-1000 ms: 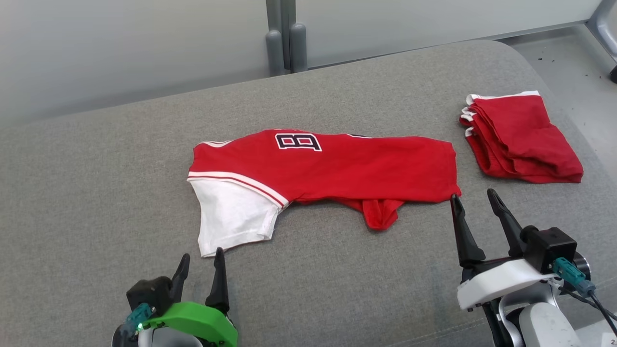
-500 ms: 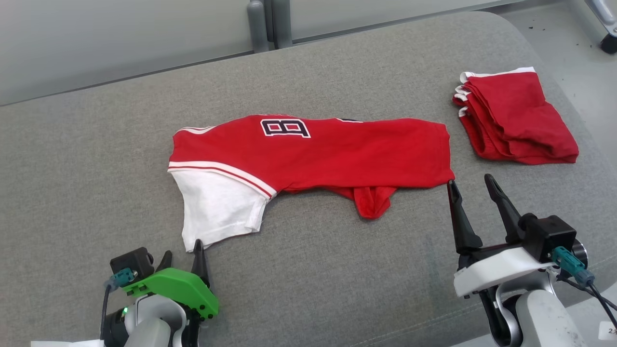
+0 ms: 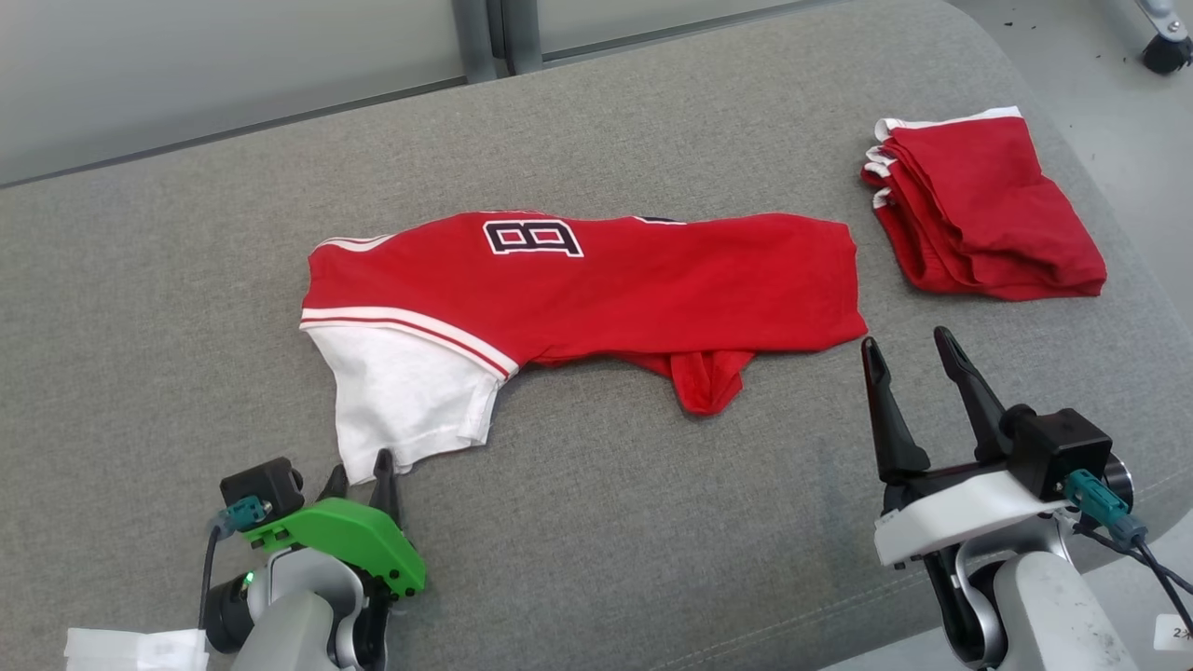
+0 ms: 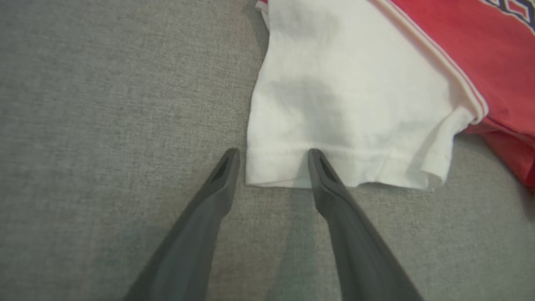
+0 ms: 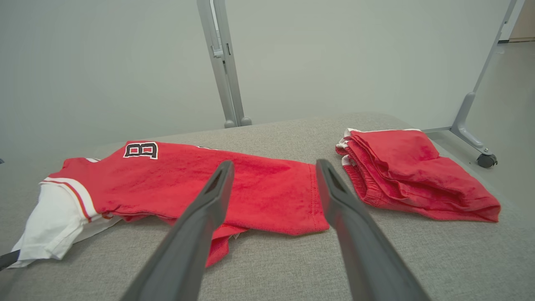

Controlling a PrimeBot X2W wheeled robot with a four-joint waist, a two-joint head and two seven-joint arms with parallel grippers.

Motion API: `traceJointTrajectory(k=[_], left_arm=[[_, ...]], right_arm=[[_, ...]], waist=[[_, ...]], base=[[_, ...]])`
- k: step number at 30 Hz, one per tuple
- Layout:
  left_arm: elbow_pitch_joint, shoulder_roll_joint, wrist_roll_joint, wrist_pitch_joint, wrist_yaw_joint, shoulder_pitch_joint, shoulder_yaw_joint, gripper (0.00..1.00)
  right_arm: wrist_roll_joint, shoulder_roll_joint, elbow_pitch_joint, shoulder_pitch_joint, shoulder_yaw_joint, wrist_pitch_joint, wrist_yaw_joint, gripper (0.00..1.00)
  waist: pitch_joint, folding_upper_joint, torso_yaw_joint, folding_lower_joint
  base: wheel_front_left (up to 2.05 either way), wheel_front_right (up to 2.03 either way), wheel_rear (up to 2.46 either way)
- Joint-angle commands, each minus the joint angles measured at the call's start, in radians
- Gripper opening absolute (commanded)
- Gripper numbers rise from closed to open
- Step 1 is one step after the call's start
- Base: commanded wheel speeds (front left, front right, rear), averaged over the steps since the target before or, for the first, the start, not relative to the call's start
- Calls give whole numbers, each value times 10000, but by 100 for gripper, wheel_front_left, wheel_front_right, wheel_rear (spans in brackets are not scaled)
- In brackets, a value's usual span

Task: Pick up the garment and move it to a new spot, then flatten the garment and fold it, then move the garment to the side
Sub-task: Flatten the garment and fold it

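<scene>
The garment [image 3: 596, 284] is a red jersey with a white sleeve and a black-and-white figure on it. It lies folded lengthwise across the grey cushion [image 3: 596, 531]. My left gripper [image 3: 359, 471] is open at the white sleeve's near corner. In the left wrist view my left gripper [image 4: 272, 154] straddles that corner: one fingertip [image 4: 315, 156] lies over the sleeve hem [image 4: 342, 171], the other stands on bare cushion beside it. My right gripper [image 3: 904, 340] is open just short of the garment's right end [image 5: 292, 196], with nothing between the jaws of my right gripper [image 5: 273, 164].
A second red garment [image 3: 988, 210] lies folded in a stack at the cushion's far right. The cushion's rounded edge and grey floor lie just beyond it, with a caster wheel [image 3: 1165, 51]. A grey partition with a post [image 5: 221, 83] stands behind the cushion.
The head camera has shifted, so everything sits higher and further left. My left gripper has sunk lower at the sleeve's corner and its jaws have narrowed a little. The right gripper stays open.
</scene>
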Motion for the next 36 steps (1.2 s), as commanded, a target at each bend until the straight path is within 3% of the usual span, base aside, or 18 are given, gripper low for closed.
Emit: traceJointTrajectory(k=[1,4,11,18,24,36], left_arm=[[187,0,-73,-22,-72,-126,-110,33],[417,-10,-91,-53,-143,-238,-272,0],[465,-19,-416,-516,-312,-374,-502,0],[-505,1,-804,-1281,-408,-4,-193,0],[-2653,294,-759,-1467,-163,845,416,0],[-7511,814,-326,-878,944,2893,591,0]], right_arm=[[-78,-20,29,-100,-16,-54,-1,100],[-79,-19,46,-104,-40,-45,-1,100],[-14,-19,127,-104,-131,-53,-1,100],[1,-19,451,135,-431,21,-1,100],[101,-21,892,334,-638,61,-1,100],[184,-23,1902,401,-625,98,-1,100]], waist=[[7,0,-1,-1],[6,0,14,-1],[-32,0,87,-1],[-162,0,370,-1],[-261,0,754,-1],[-513,0,1400,-1]], base=[[0,0,0],[0,0,0],[0,0,0],[0,0,0],[0,0,0],[0,0,0]])
